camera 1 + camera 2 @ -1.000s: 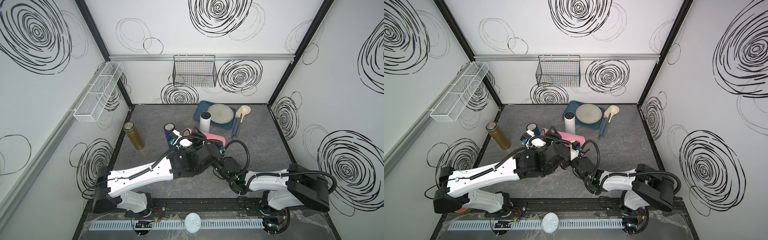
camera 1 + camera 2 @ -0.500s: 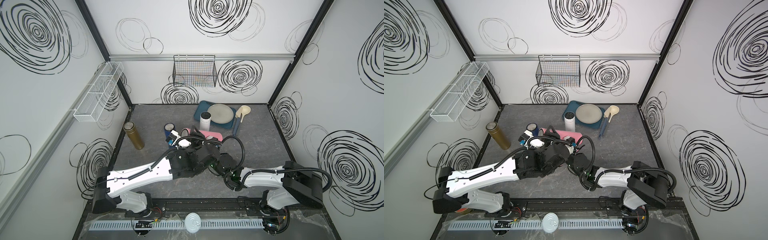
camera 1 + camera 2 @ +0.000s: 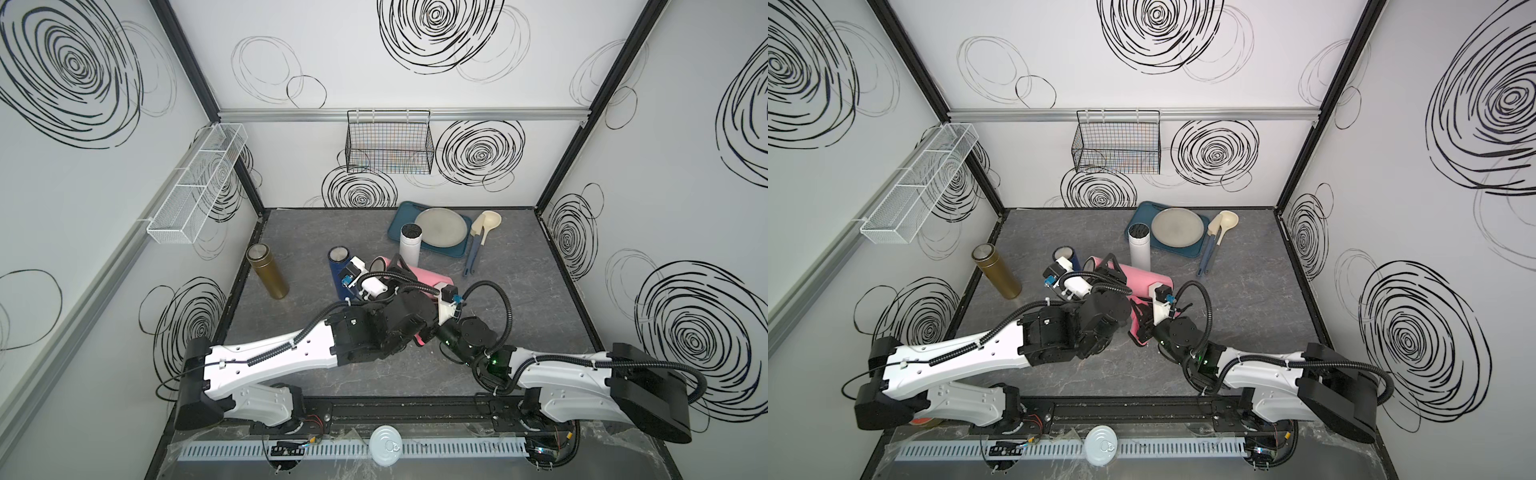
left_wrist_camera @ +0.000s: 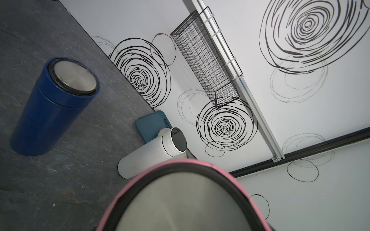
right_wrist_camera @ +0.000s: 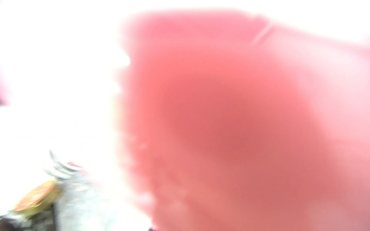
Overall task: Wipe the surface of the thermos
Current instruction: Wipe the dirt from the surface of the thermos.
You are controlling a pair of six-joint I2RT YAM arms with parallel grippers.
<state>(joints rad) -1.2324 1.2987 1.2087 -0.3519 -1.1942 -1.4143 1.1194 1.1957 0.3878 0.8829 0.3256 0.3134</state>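
Pink thermos lies sideways; its lid sits by closed left jaws.

Right-wrist cam's swamped by a blurry pink surface v. close up, rest blown-out white, w/ a smeared gold-orange disc near the edge.

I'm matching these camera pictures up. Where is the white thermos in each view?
Top view: white thermos upright, at the blue tray's near left corner.
Top view: same spot, by the tray.
Left wrist: between the pink thermos's rim and the tray.
Right wrist: not visible; picture is blurred.
Shared landmark: black wire basket on the back wall, except in the right wrist view.
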